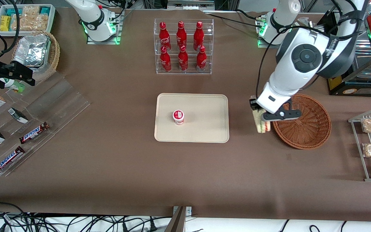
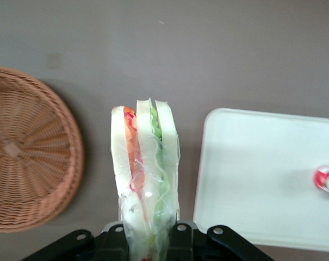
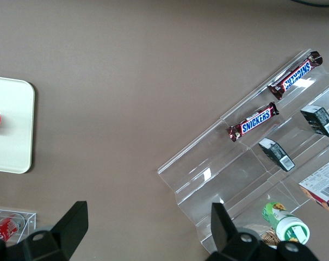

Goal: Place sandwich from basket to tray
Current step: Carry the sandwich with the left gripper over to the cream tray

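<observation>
**A:** How far along is this? Tabletop (image 1: 114, 167) looks wide open between the tray (image 1: 204, 106) and the wicker basket (image 1: 311, 129).

**B:** About halfway, I'd say. The basket's empty, and the end effector (image 1: 262, 120) is clamped on the sandwich (image 2: 145, 174), hanging over bare tabletop between the 2.

**A:** What's left?

**B:** Carry it over the tray's low rim and set it down, dodging the 1 small red-and-white cup (image 1: 178, 116) mid-tray. There's room beside it.

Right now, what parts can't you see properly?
- Sandwich: its held end is cut off by the left wrist view's edge, between the gripper fingers.
- Basket: the arm covers part of its rim in the front view.
- Cup on the tray: cut off.
</observation>
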You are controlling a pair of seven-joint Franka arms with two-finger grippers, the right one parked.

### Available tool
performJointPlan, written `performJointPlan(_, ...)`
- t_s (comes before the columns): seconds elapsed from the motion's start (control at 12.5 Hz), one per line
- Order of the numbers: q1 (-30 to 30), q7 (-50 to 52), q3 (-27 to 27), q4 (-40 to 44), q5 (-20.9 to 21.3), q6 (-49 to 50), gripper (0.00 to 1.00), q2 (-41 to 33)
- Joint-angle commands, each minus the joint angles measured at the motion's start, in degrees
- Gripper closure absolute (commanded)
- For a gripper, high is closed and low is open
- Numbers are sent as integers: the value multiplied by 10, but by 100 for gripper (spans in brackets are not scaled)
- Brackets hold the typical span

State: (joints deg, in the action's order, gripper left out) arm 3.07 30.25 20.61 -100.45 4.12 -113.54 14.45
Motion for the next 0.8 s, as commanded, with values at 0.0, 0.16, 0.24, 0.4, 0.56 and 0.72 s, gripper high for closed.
performJointPlan(0.0,8,-50,19,23,-40,12,100,33)
performJointPlan(0.16,35,-47,19,23,-41,0,100,46)
performJointPlan(0.24,41,-46,19,23,-40,-2,100,55)
performJointPlan(0.4,64,-26,19,23,-39,-22,100,70)
performJointPlan(0.56,85,13,19,23,-35,-48,100,93)
performJointPlan(0.72,99,20,17,22,-35,-76,100,119)
